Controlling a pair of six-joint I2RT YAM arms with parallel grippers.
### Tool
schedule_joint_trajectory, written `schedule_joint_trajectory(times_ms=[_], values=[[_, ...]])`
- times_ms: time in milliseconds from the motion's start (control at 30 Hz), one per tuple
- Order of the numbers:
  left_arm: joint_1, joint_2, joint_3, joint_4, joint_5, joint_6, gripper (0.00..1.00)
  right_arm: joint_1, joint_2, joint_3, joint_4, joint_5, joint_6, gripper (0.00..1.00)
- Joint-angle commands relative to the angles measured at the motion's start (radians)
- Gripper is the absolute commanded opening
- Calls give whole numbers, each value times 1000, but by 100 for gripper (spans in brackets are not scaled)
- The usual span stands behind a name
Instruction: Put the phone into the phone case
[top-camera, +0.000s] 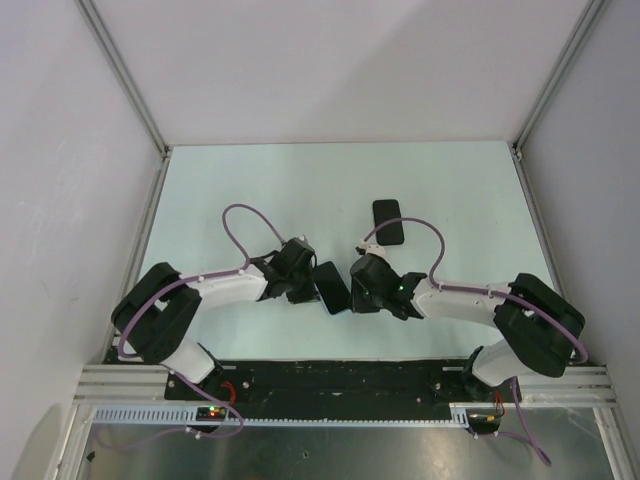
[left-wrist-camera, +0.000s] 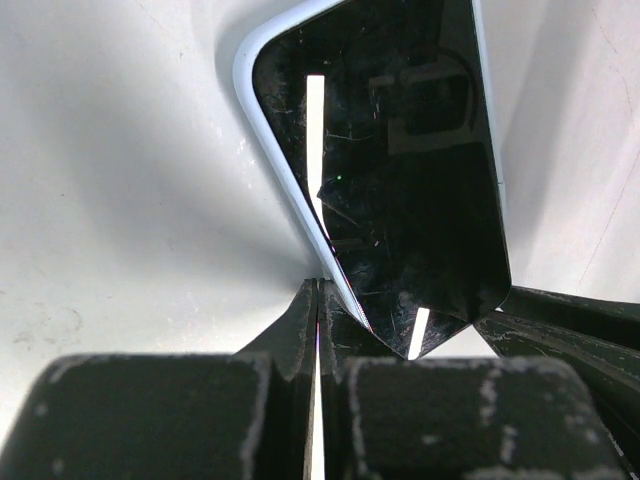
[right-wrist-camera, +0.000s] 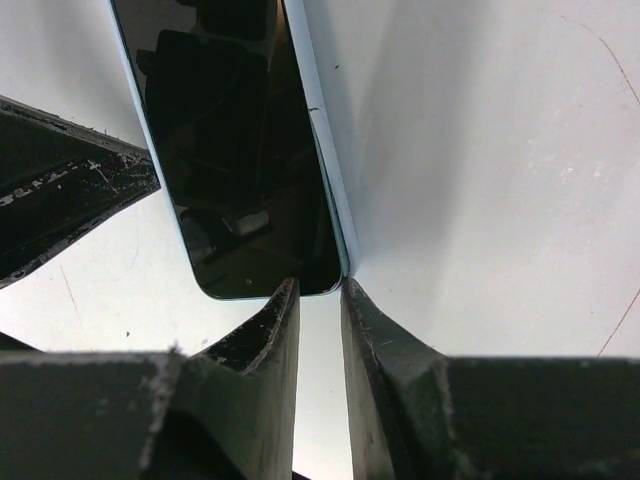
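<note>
The phone case (top-camera: 333, 287), a pale-blue rim around a dark slab, lies tilted on the table between my two grippers. In the left wrist view the rim (left-wrist-camera: 262, 120) frames the glossy black phone (left-wrist-camera: 400, 180), whose near corner sits on my shut left gripper (left-wrist-camera: 322, 290). In the right wrist view the rim (right-wrist-camera: 325, 170) and the dark glass (right-wrist-camera: 230, 150) end at my right gripper (right-wrist-camera: 318, 288), whose fingers stand narrowly apart with the case's corner at their tips. In the top view the left gripper (top-camera: 310, 288) and the right gripper (top-camera: 356, 290) flank the case.
A plain black slab (top-camera: 388, 222) lies farther back, right of centre. The pale table (top-camera: 250, 190) is enclosed by white walls with metal rails (top-camera: 140, 240). The other arm's dark fingers (left-wrist-camera: 570, 325) show at the right of the left wrist view.
</note>
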Motion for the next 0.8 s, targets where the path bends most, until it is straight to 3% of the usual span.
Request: schedule_joint_trajectory(times_ms=[0, 767], values=[[-13, 16, 47, 36, 15, -2, 0, -16, 86, -41, -144, -26, -10, 21], [-14, 25, 55, 36, 25, 9, 0, 70, 331, 132, -316, 158, -9, 7]])
